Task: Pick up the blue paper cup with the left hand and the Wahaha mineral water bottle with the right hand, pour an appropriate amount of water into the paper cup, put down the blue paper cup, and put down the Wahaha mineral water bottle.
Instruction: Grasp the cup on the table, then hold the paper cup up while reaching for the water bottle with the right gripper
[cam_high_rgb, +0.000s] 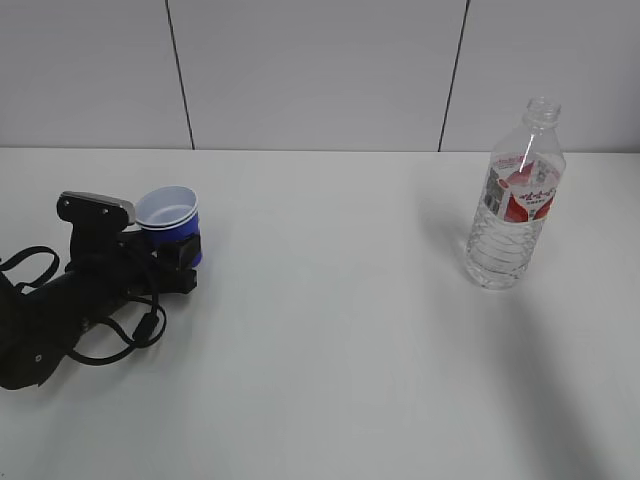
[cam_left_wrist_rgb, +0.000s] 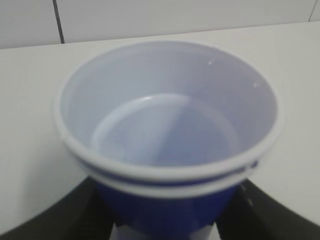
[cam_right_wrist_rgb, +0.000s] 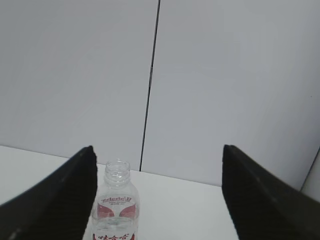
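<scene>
Low at the far left of the tabletop (cam_high_rgb: 330, 340), lying along the surface: left hand (cam_high_rgb: 178, 262), black, trailing looped cables, its rear cut off by the frame edge. Set between its jaws: blue paper cup (cam_high_rgb: 170, 225), upright, white double rim showing, empty and white inside in the left wrist view (cam_left_wrist_rgb: 167, 135). Black fingers (cam_left_wrist_rgb: 65, 215) against the cup's lower wall on either side, gripping it. Cup base and fingertips cut off by the bottom edge there.

Well to the right of the cup, slightly nearer the camera: Wahaha mineral water bottle (cam_high_rgb: 515, 195), upright, capless, red-and-white label, standing free with nothing touching it.

Right hand (cam_right_wrist_rgb: 155, 200) out of the exterior view altogether. From its wrist camera, only two dark fingers (cam_right_wrist_rgb: 260, 195), spread wide, holding nothing, with the bottle (cam_right_wrist_rgb: 116, 205) beyond them, close to the left one; bottle's lower body cut off by the frame bottom.
</scene>
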